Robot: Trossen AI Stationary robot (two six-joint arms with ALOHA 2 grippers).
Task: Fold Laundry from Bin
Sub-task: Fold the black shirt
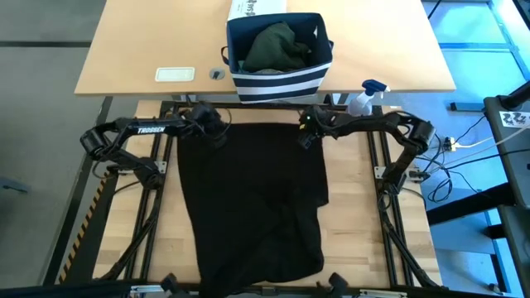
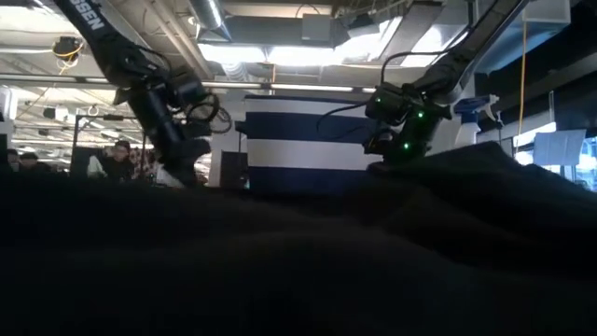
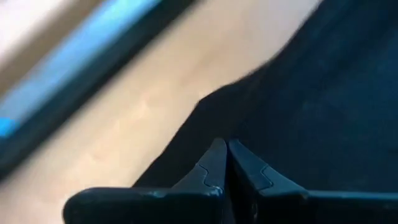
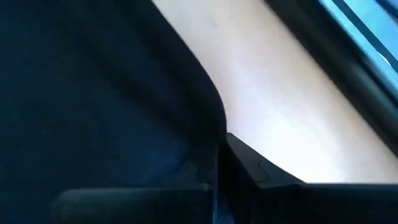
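Nearest the camera-side edge of the table (image 1: 166,248), the black garment (image 1: 252,207) lies spread out, one of the laundry pieces already out of the bin. Its near hem is rumpled and pulled inward on the right, so the cloth is flattened only roughly and no fold is visible in it yet.

Farther up, at the garment's far edge, both arms are at work. The left gripper (image 1: 217,131) sits at the far left corner; in its wrist view the fingers (image 3: 211,163) are pressed together with the black cloth's edge right at their tips, so they appear to be pinching that corner. The right gripper (image 1: 306,131) is at the far right corner, its fingers (image 4: 249,168) likewise closed along the cloth's border, apparently nipping it. This looks like the start of a fold or a straightening pull of the first garment.

Beyond them, on the far table, the bin (image 1: 277,81) stands upright and holds a dark green garment (image 1: 277,47) bunched on top, with something light grey just visible beneath. A spray bottle (image 1: 364,98) stands just beside it.

Judged from this, the task is early: one piece laid out, none folded, more waiting in the bin.
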